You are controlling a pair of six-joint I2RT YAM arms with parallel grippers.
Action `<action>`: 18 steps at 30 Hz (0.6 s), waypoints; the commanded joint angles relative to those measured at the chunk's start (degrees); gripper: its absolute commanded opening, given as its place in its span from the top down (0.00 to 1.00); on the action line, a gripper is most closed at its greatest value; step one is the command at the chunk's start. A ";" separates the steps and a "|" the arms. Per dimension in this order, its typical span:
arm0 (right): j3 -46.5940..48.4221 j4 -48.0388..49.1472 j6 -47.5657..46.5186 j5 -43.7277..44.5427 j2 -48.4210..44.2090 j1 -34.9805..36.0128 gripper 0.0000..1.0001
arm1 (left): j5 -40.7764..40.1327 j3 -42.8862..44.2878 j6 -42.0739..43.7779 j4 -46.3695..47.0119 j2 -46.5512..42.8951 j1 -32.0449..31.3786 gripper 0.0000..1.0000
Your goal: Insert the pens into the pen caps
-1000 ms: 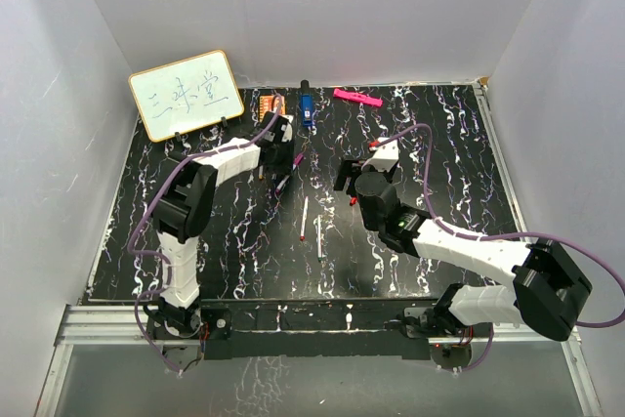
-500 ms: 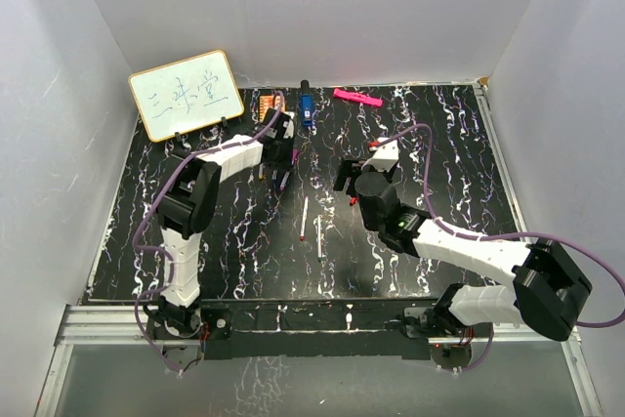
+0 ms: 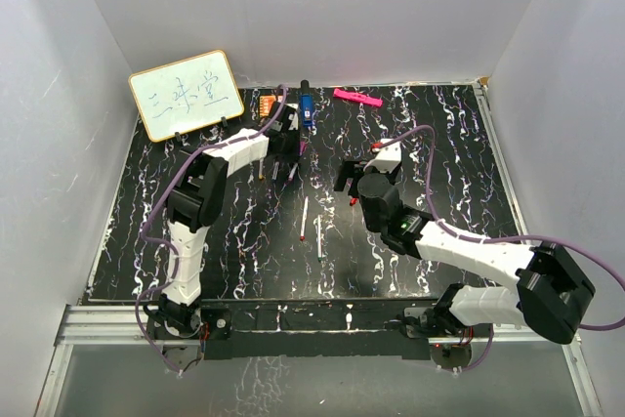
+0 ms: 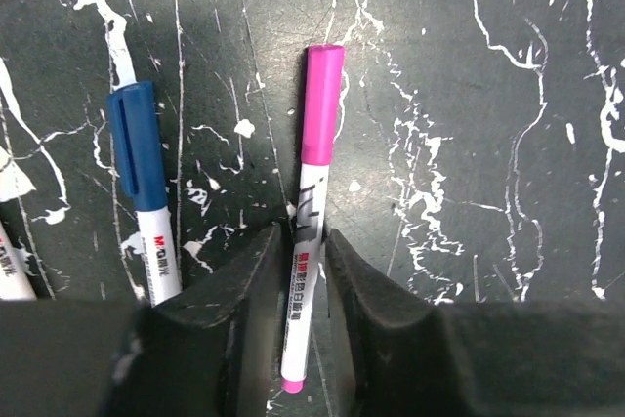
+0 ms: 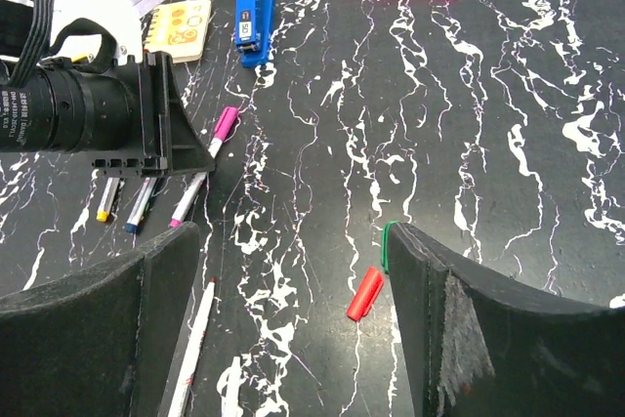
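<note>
Pink-capped pen (image 4: 311, 192) comes first: lies flat on the black marbled table (image 4: 488, 192), barrel between the fingers of the left gripper (image 4: 305, 241), long axis straight along them, cap pointing away. Jaws narrow, close on both sides of the barrel; cannot tell if pressing or just free. Just beside it on the left, parallel: blue-capped pen (image 4: 142, 202). Farther out, right gripper (image 5: 291, 231): wide open, empty, hovers near a red cap (image 5: 365, 293) lying loose straight ahead. Seems the nearer arm for that cap. Left of it, well apart: uncapped red-tipped pen (image 5: 195, 358), slanted.
</note>
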 commanded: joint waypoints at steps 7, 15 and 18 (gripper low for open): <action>-0.06 2.30 -0.12 3.55 -1.10 -0.21 0.19 | -4.01 0.15 0.59 -2.88 -4.02 -0.22 0.68; 1.32 -2.62 2.92 6.61 -0.43 -0.22 0.26 | -5.78 -2.87 2.36 -3.88 -11.78 -0.22 0.67; 2.54 -6.60 5.40 7.87 0.85 -0.42 0.28 | -5.11 -7.81 2.56 -2.87 -16.40 -0.45 0.66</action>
